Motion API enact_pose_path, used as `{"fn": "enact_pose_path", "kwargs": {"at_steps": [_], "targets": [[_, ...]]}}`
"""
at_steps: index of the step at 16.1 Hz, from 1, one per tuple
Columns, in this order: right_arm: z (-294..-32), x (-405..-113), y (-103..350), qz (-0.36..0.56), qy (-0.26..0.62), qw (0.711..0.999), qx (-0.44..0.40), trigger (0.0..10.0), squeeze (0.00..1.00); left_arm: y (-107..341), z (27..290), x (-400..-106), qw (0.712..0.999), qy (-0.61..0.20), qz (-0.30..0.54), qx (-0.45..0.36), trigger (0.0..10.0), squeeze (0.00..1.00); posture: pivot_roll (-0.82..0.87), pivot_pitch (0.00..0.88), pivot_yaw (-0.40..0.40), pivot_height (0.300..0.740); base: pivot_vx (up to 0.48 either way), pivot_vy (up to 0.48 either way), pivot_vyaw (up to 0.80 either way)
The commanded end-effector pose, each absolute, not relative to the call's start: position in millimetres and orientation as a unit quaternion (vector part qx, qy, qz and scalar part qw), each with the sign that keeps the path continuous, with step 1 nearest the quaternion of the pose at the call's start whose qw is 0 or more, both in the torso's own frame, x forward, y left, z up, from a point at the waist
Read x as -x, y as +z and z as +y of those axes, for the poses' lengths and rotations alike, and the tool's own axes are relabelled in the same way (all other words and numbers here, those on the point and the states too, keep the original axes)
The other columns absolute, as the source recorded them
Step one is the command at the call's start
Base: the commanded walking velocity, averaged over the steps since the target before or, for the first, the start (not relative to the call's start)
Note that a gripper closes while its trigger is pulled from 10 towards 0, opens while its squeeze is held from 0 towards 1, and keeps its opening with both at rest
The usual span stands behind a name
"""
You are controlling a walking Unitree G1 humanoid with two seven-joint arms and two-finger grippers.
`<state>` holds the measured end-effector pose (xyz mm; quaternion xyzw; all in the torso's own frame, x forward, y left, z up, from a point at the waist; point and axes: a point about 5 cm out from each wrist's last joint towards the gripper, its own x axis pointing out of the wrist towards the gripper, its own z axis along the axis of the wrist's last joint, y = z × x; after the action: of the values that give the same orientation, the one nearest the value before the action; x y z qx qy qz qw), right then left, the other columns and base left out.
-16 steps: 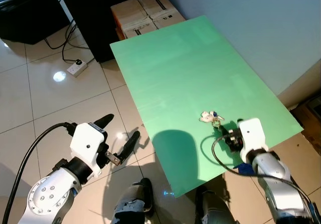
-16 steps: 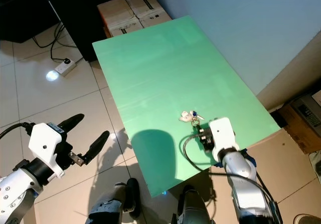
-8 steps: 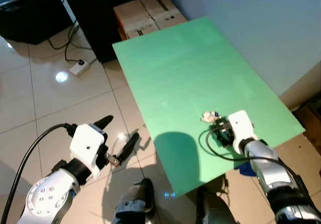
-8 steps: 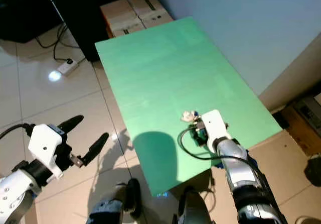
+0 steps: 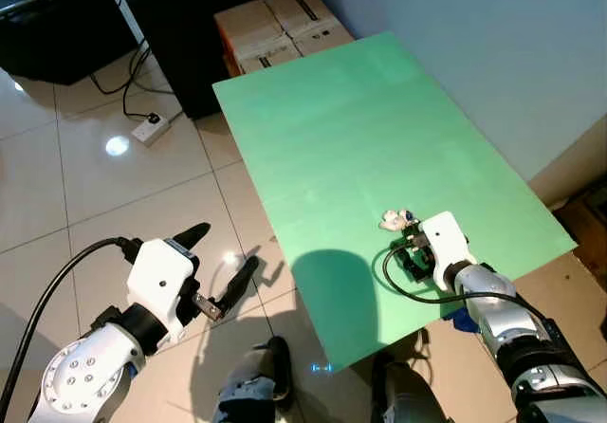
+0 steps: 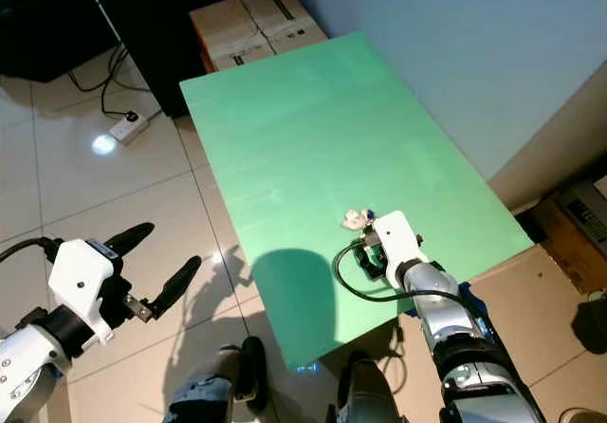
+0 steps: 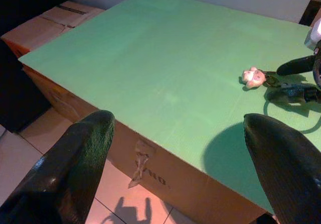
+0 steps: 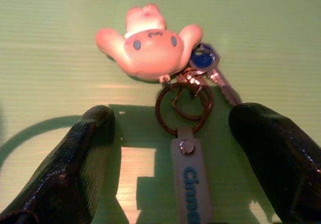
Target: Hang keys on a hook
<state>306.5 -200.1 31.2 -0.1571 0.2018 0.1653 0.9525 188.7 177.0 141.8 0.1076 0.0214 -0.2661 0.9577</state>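
Here I'm seeing a green table (image 5: 341, 138) standing on glossy tiles (image 5: 123, 205), boxes (image 5: 275, 25) behind, keys (image 8: 170, 78) lying between my right gripper (image 8: 175, 148), fingers apart, left gripper (image 5: 223, 266) hanging open.

Both eye views look steeply down from the robot's head onto the green board (image 5: 370, 157) and the tiled floor (image 5: 104, 195), sharing nearly the same scene with a slight sideways offset. The left wrist view looks from low beside the board across its top toward the keys (image 7: 261, 77). The right wrist view sits very close over them.
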Motion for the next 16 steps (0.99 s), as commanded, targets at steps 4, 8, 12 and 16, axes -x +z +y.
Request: {"fn": "enact_pose_path", "kwargs": {"at_steps": [4,8,12,16], "targets": [[-200.1,-304.9,26.1,0.203,0.157,0.957,0.138,10.0,0.0,144.5,180.0,-187.4,0.958,-0.263,0.025,-0.109,10.0,0.0,0.18,0.278,0.104,0.74,0.0,0.0,0.0],[-196.6,-303.3,21.7,0.211,0.179,0.952,0.132,2.5,0.0,146.9,181.8,-186.0,0.955,-0.272,0.029,-0.113,10.0,0.0,0.19,0.284,0.112,0.74,0.0,0.0,0.0],[-198.6,-301.5,18.9,0.219,0.179,0.95,0.133,0.0,0.0,148.3,180.7,-181.6,0.946,-0.304,0.037,-0.105,10.0,0.0,0.19,0.283,0.114,0.74,0.0,0.0,0.0],[-200.1,-300.7,18.0,0.221,0.18,0.949,0.133,0.0,0.0,149.4,173.2,-166.2,0.912,-0.398,0.073,-0.072,10.0,0.0,0.19,0.279,0.115,0.74,0.0,0.0,0.0]]}}
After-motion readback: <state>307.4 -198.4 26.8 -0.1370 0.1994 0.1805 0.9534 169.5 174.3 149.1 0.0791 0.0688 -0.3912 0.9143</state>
